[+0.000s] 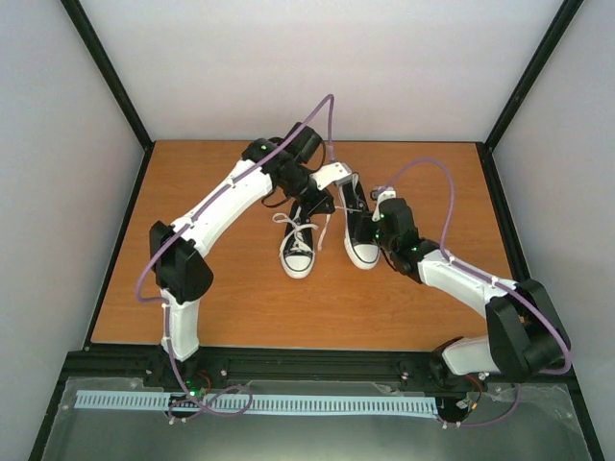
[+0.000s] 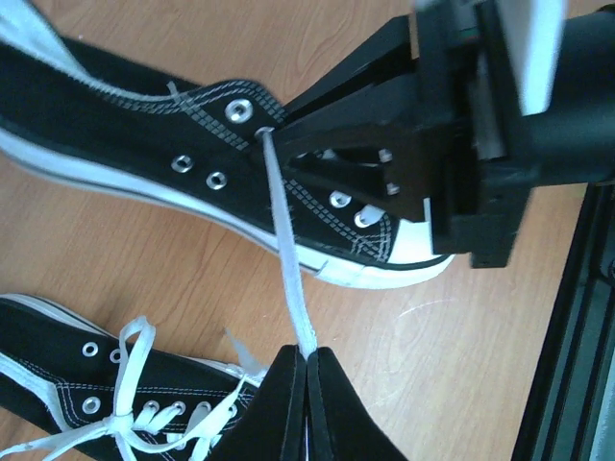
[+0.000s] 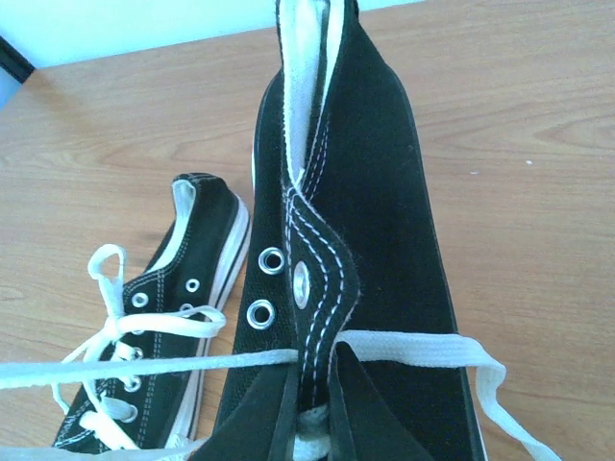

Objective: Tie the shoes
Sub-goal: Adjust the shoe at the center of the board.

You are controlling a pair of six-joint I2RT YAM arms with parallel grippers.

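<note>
Both sneakers lie side by side in the middle of the desk [image 1: 221, 288], toes toward the arms. The left shoe [image 1: 298, 248] already carries a bow [image 2: 123, 415] across its eyelets and nothing touches it.

Just beside it, the left gripper [image 2: 307, 363] is closed tight on a lace [image 2: 285, 240] of the other sneaker. The lace runs almost straight from the fingertips up to a top eyelet [image 2: 264, 130]. It is a flat woven cotton tape, very light and limp, and it will sag and twist wherever it is not under tension. Pinching it across its flat face, as here, looks like the surest hold. It could slide through smooth pads if tugged hard.

The right shoe [image 1: 357, 229] is light, with soft canvas sides and a stiffer rubber sole and toe cap, so I expect it to skid or tip on the smooth wood when the lace is pulled. The right gripper [image 3: 315, 403] appears clamped on the canvas eyelet flap near the top holes, anchoring the shoe. That edge is thin enough to pinch and sits right where the pull lands.
</note>
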